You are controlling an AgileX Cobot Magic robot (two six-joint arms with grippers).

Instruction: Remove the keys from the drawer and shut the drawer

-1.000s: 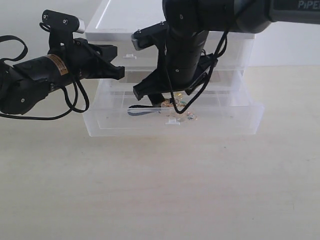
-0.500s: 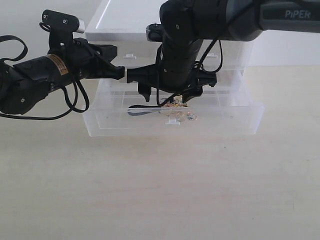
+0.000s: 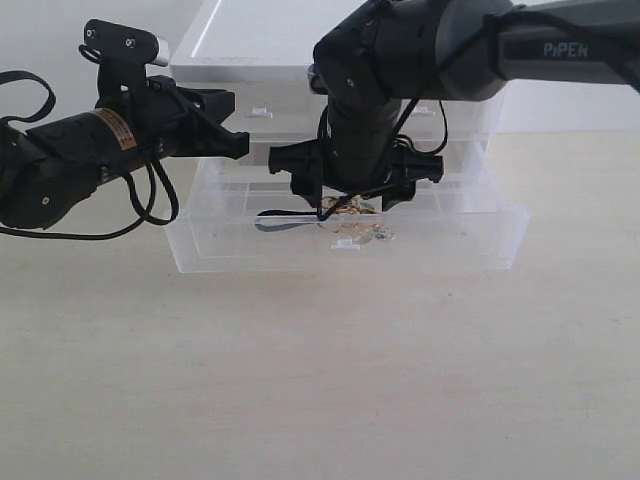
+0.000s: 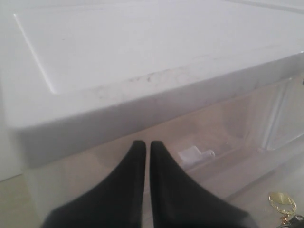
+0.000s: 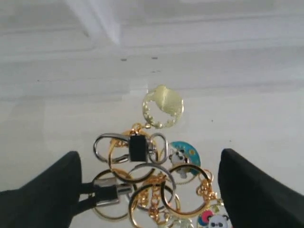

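Note:
The drawer [image 3: 450, 245] is pulled out toward the front of the white unit [image 3: 260, 45], its white tab handle [image 3: 346, 243] in the middle of the front wall. The keys [image 3: 357, 212] lie on its floor, black strap [image 3: 285, 215] trailing left. My right gripper [image 3: 350, 198] reaches down into the drawer and stands open, one finger on each side of the keys [image 5: 152, 185] and not touching the rings; my right gripper [image 5: 149, 156] hangs just above them. My left gripper [image 3: 240, 145] is shut and empty at the unit's upper left; my left gripper [image 4: 145, 143] points at the unit [image 4: 142, 47].
A half-width drawer with a small tab [image 4: 190, 153] lies just ahead of the left fingers. A round gold charm [image 5: 163, 107] of the bunch lies farther along the drawer floor [image 5: 247, 109]. Bare tabletop [image 3: 320, 380] spreads in front of the unit.
The right wrist has turned and dropped slightly, so its fingers now straddle the keys left and right. The keys, the drawer and the left arm have not moved.

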